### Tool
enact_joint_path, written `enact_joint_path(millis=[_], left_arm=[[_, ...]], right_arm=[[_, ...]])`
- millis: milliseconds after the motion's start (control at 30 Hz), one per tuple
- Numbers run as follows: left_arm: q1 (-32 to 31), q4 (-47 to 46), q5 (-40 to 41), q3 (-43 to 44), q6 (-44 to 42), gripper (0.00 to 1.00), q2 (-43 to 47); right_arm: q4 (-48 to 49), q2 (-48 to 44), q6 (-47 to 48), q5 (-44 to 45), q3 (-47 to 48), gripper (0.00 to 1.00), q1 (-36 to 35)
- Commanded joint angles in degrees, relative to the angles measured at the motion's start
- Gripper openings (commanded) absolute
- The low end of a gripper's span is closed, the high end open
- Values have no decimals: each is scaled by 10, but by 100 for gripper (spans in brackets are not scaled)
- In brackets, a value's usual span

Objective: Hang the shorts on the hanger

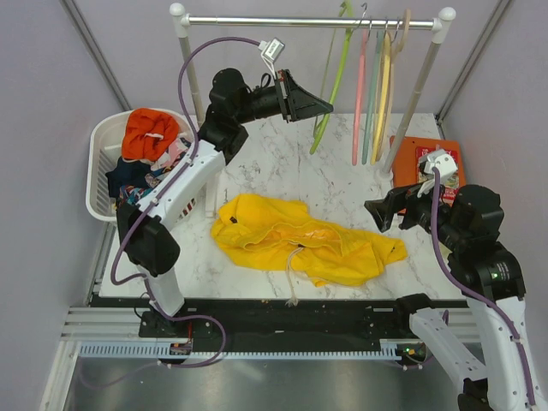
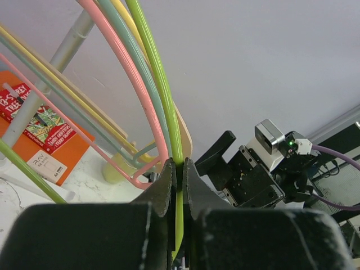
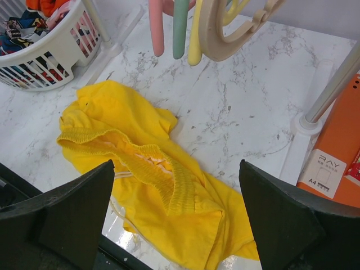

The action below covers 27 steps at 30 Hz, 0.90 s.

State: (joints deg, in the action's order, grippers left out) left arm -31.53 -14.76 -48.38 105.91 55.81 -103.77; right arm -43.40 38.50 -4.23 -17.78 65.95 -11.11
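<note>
A white marble-patterned surface point(image 1: 282, 163) with grey veining fills the middle of the room, faintly glossy under soft, even light. Plain pale lavender-grey walls point(image 1: 43, 68) close it in on three sides, with slanted metal struts point(image 1: 91, 51) in the rear corners. Towards the rear stands a clothes rail: a metal bar point(image 1: 274, 20) on two white posts point(image 1: 422, 77). A black strip point(image 1: 291, 304) edges the near side, then a ribbed aluminium rail point(image 1: 103, 325) and a dull grey metal floor panel point(image 1: 282, 385).
</note>
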Motion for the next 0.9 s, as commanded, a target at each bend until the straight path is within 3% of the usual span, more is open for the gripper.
enact_joint_path(millis=[0,267,367,533,667,867], left_arm=[[9,-63,15,-20,19,2,69],[13,-60,19,-177,30,2,173],[13,-61,29,-251,-1,2,240],[13,46,104,-380,-125,2,391],[10,123,176,-429,-249,2,482],[10,182,261,-491,-303,2,581]], right_arm=[[20,3,5,-14,30,98,0],[51,36,-27,-29,56,98,0],[81,54,-79,-42,87,97,0],[108,112,-175,-98,168,94,0],[211,148,-300,-136,196,92,1],[317,244,-423,-154,238,91,-33]])
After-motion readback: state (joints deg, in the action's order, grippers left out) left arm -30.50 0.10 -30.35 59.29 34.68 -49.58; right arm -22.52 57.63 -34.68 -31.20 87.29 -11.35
